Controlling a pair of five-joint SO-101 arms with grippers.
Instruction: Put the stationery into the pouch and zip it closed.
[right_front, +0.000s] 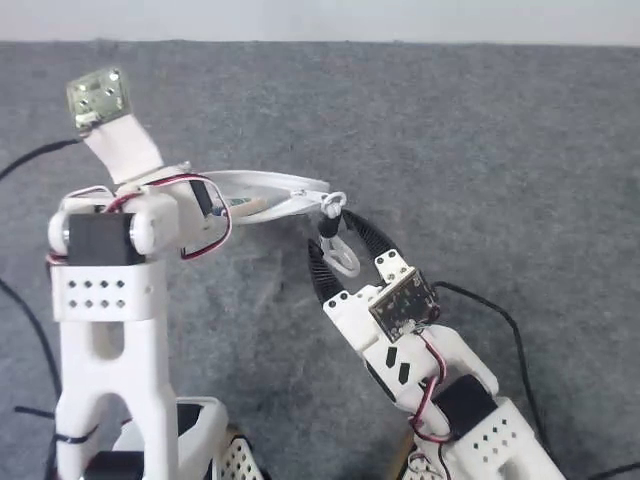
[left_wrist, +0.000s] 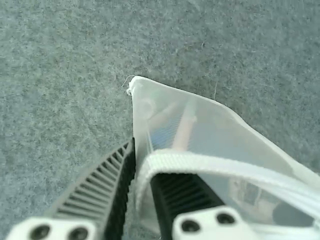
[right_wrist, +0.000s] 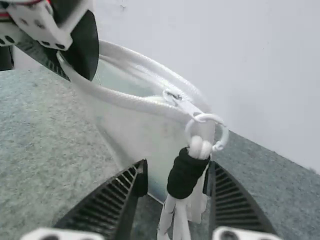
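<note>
A translucent white pouch (right_front: 268, 192) hangs in the air, its mouth partly unzipped. My left gripper (right_front: 220, 206) is shut on the pouch's end; in the left wrist view its fingers (left_wrist: 114, 176) pinch the pouch (left_wrist: 215, 132) at the corner, and stationery (left_wrist: 176, 131) shows faintly through the wall. At the other end, my right gripper (right_front: 328, 232) stands open around the zipper pull (right_front: 338, 252). In the right wrist view the black-wrapped white pull cord (right_wrist: 187, 172) hangs from the slider (right_wrist: 175, 97) between the right gripper (right_wrist: 176, 167) fingers, with a gap on one side.
Grey carpet-like table surface (right_front: 480, 150) spreads all around, with a pale wall (right_wrist: 240, 60) behind. Cables (right_front: 500, 315) trail from both arm bases at the near edge.
</note>
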